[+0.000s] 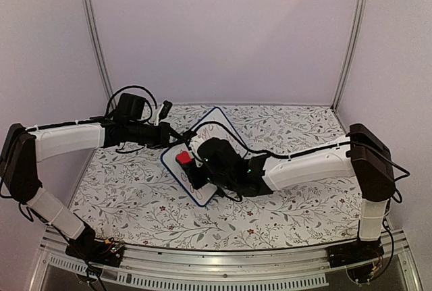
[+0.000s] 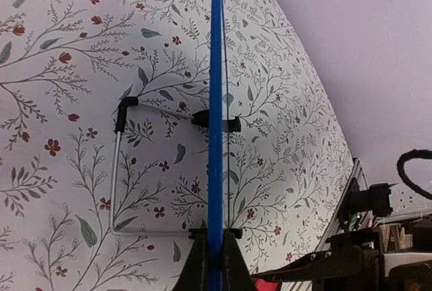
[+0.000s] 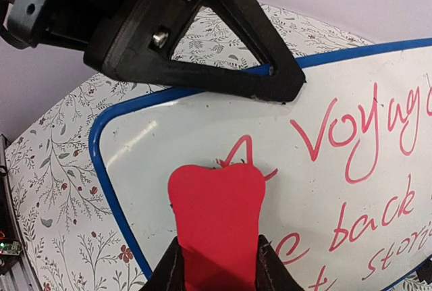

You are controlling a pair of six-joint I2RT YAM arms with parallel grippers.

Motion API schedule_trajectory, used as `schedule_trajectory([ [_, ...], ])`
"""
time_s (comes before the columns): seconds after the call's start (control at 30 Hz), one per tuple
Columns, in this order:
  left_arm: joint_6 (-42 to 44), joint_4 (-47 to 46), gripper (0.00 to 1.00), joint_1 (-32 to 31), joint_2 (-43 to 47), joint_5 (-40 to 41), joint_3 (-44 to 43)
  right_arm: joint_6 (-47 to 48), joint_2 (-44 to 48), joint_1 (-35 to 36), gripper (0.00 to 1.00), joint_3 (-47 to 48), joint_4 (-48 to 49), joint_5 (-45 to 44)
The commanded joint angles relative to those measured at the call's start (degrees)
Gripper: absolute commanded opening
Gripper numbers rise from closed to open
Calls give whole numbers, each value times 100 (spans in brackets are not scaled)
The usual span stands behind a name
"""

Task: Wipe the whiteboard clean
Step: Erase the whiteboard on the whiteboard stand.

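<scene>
The whiteboard [image 1: 214, 121] stands tilted up off the table on its wire stand [image 2: 115, 169], its face toward the right arm. My left gripper [image 1: 169, 137] is shut on its blue rim [image 2: 216, 68], which the left wrist view shows edge-on between the fingers [image 2: 233, 264]. My right gripper [image 1: 190, 164] is shut on a red eraser [image 3: 214, 203]. The eraser presses flat on the whiteboard [image 3: 169, 136] near its corner, over the start of the red handwriting [image 3: 364, 142]. The left gripper's finger [image 3: 270, 85] clamps the rim just above the eraser.
A floral cloth [image 1: 290, 200] covers the table. Black cables [image 1: 135, 95] loop over the left arm's wrist, and another crosses the board's top. Pale walls with metal posts [image 1: 94, 34] close in the back and sides. A metal rail [image 1: 223, 267] runs along the near edge.
</scene>
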State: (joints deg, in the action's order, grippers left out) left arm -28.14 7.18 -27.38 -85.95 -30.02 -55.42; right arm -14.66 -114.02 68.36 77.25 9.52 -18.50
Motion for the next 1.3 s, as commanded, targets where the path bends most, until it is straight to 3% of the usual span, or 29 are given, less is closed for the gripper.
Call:
schedule_trajectory([
  [0.0,-59,-115,0,-135,136,-265,14,-210,93,2,22,-357,-302,74],
  [0.2,-60,-117,0,-133,145,-257,22,-207,127,3,23,-328,-284,54],
  [0.7,-42,-113,0,-132,140,-258,5,305,-240,7,23,770,-390,369],
  [1.27,-31,-110,0,-134,140,-258,7,365,12,231,23,141,-91,623],
])
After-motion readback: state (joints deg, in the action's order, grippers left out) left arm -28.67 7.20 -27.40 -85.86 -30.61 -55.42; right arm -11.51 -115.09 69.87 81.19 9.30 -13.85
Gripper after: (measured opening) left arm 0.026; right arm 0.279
